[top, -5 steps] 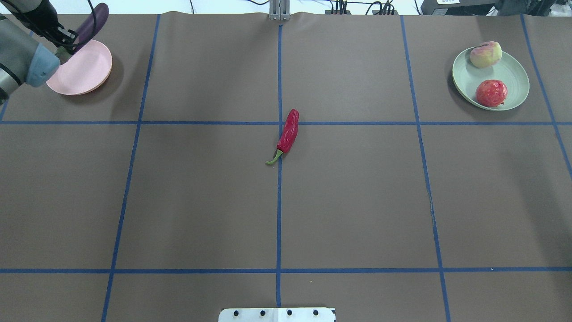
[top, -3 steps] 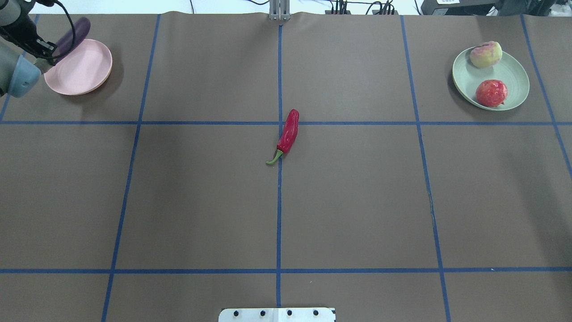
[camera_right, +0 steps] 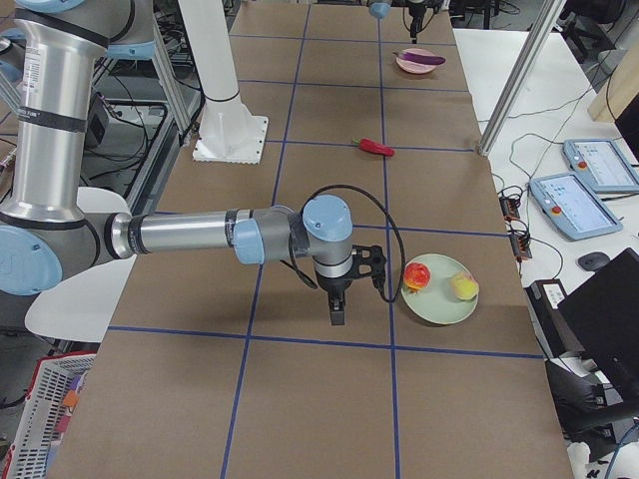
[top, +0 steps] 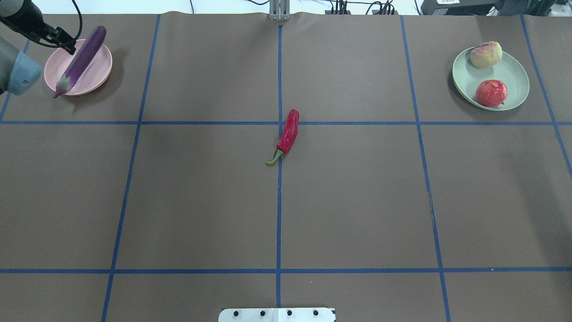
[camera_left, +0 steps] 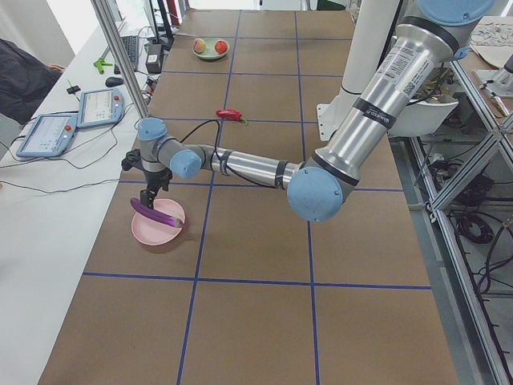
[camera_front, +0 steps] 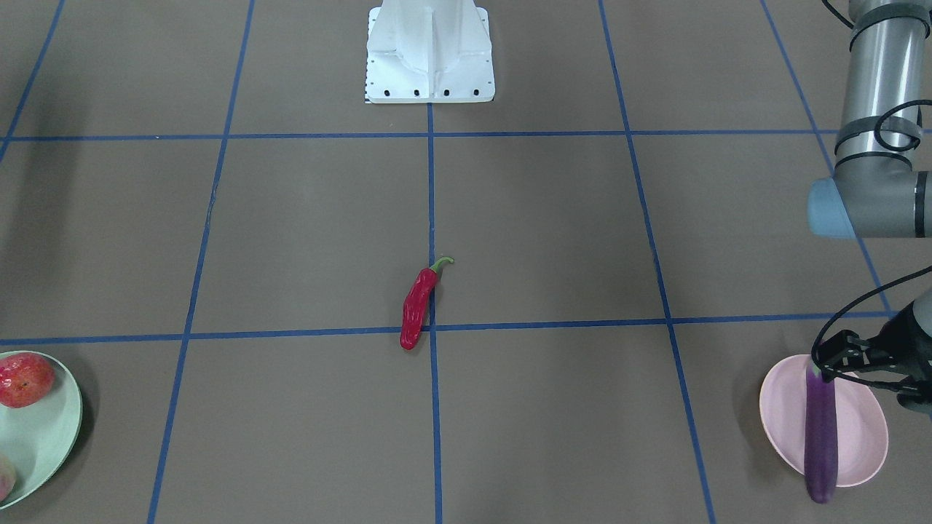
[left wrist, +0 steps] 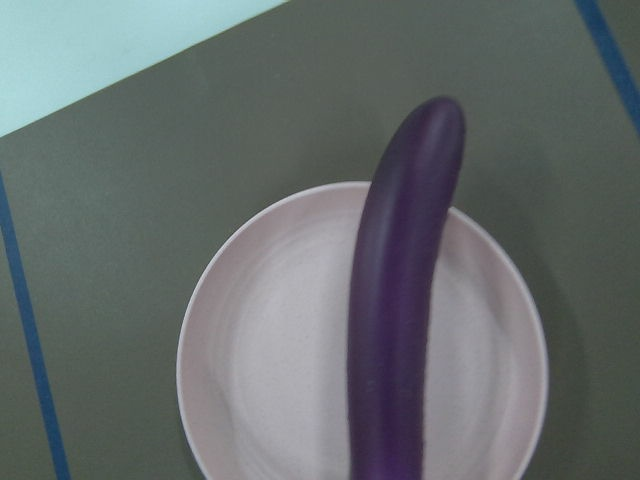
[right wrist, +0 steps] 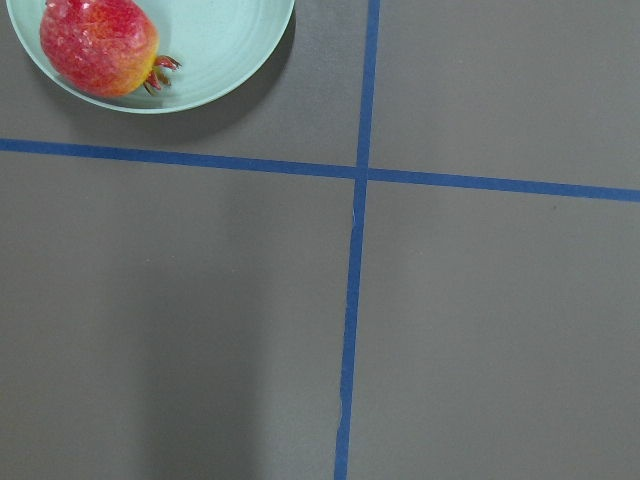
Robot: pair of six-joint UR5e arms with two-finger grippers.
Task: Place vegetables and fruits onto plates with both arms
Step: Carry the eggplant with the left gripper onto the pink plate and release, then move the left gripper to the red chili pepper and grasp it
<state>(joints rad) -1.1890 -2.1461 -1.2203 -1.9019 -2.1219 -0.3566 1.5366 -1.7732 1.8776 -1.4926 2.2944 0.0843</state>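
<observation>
The purple eggplant [top: 80, 60] lies slantwise across the pink plate [top: 91, 77], its far tip past the rim; the left wrist view shows it on the plate [left wrist: 395, 330]. My left gripper [top: 67, 44] hangs just above and beside it, open and holding nothing. The red chili pepper [top: 288, 134] lies at the table's middle on a blue tape line. The red pomegranate [top: 491, 92] and the peach [top: 485, 54] sit on the mint green plate [top: 514, 74] at the far right. My right gripper [camera_right: 336, 317] points down near that plate, over bare table; I cannot tell its jaws.
Blue tape lines divide the brown table into squares. The white pedestal base [camera_front: 429, 51] stands at the robot's edge. The left arm's elbow [camera_front: 866, 207] hangs over the table's left side. Tablets and cables lie beyond the far edge [camera_left: 80, 112].
The left gripper carried the eggplant over the pink plate and let it go. The eggplant now lies across the plate in full view. The chili and the fruits have not moved.
</observation>
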